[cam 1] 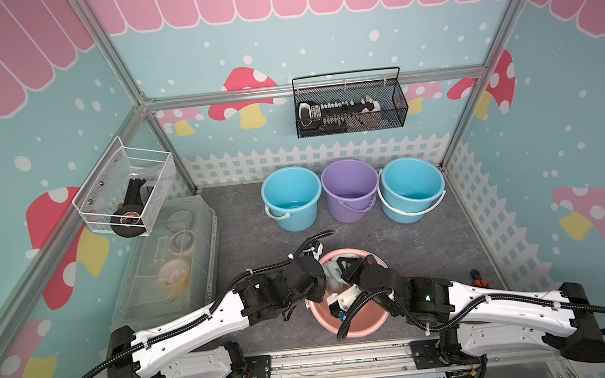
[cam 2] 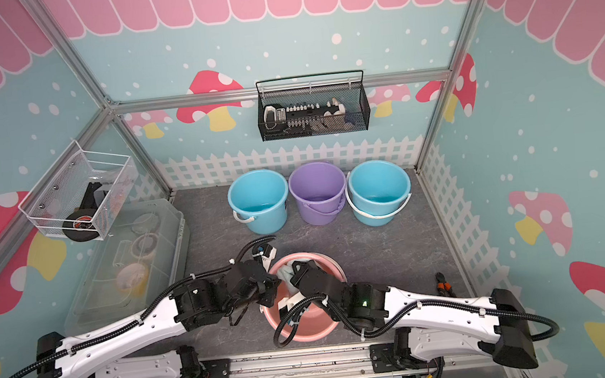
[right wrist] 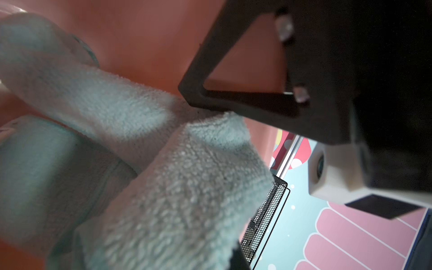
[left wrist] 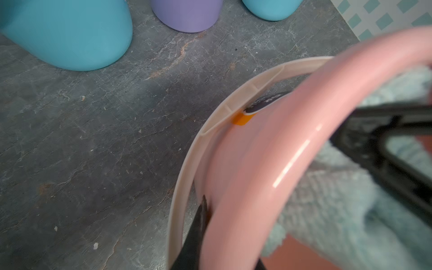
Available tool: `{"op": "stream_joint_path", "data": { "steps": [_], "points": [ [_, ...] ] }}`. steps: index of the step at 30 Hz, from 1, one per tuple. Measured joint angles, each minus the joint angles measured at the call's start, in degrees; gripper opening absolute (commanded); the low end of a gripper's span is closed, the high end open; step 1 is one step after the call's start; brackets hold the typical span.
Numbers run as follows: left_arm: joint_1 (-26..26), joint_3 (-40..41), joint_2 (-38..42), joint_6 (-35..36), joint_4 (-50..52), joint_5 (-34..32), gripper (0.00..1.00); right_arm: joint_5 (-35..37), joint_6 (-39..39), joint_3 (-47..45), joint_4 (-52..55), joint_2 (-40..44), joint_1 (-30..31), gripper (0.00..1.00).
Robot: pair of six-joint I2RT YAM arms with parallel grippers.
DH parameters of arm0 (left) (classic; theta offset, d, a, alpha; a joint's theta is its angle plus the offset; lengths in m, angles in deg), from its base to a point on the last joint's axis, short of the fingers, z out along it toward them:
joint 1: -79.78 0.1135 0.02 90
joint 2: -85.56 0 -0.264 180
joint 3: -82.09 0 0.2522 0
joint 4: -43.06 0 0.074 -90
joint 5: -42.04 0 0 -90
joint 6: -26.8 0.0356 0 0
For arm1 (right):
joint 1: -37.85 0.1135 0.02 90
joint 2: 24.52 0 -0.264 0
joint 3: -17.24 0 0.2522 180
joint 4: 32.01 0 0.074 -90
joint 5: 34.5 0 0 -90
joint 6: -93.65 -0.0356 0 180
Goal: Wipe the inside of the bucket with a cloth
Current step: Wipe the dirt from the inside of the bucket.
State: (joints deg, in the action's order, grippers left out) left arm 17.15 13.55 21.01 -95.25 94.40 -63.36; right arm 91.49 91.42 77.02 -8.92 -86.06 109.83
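Note:
The pink bucket [cam 1: 347, 329] [cam 2: 306, 334] stands near the front middle of the grey floor. My left gripper [cam 1: 320, 286] [cam 2: 272, 286] is shut on its left rim. In the left wrist view, the left gripper [left wrist: 229, 238] has one black finger outside the bucket wall [left wrist: 268, 149] and one inside. The pale aqua cloth [cam 1: 332, 269] [cam 2: 286, 273] [left wrist: 327, 210] lies bunched inside the bucket. My right gripper [cam 1: 345, 266] [cam 2: 299, 270] reaches down into the bucket and is shut on the cloth. In the right wrist view the cloth [right wrist: 175, 187] fills the space at the right gripper [right wrist: 210, 257], against the inner wall [right wrist: 145, 42].
Two blue buckets [cam 1: 292, 202] [cam 1: 412, 187] and a purple bucket [cam 1: 350, 189] stand along the back. A clear plastic box [cam 1: 172, 261] sits at the left under a white wire basket [cam 1: 125, 190]. A black mesh basket [cam 1: 350, 107] hangs on the back wall. A small tool [cam 1: 479, 279] lies at the right.

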Motion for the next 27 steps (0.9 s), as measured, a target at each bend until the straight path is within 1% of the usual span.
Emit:
{"op": "stream_joint_path", "data": {
  "steps": [3, 7, 14, 18, 21, 23, 27],
  "points": [
    [-0.02, 0.0, 0.0, 0.76, 0.13, 0.7, 0.0, 0.31, 0.52, -1.64, -2.34, -3.06, -0.09, 0.0],
    [-0.02, 0.0, 0.0, 1.46, 0.24, 1.55, 0.0, -0.76, -0.59, -3.85, -4.42, -7.21, -1.97, 0.0],
    [-0.04, 0.0, -0.02, 2.75, 0.68, 2.73, 0.0, -6.25, -6.86, -5.33, -6.62, -15.93, -6.47, 0.0],
    [-0.09, 0.0, -0.2, 3.17, 1.9, 3.37, 0.0, -9.31, -10.49, -5.35, -6.75, -19.98, -7.45, 0.0],
    [-0.09, -0.02, -0.5, 3.13, 2.47, 3.45, 0.0, -10.62, -12.72, -5.33, -5.88, -20.15, -7.45, 0.0],
    [-0.13, -0.02, -0.5, 2.89, 2.47, 3.39, 0.0, -11.15, -13.99, -5.14, -4.13, -18.8, -7.5, 0.0],
    [-0.24, -0.79, -0.76, 2.05, 2.49, 1.86, 0.0, -10.95, -15.54, -3.89, 1.92, -12.72, -7.06, 0.0]
  ]
}}
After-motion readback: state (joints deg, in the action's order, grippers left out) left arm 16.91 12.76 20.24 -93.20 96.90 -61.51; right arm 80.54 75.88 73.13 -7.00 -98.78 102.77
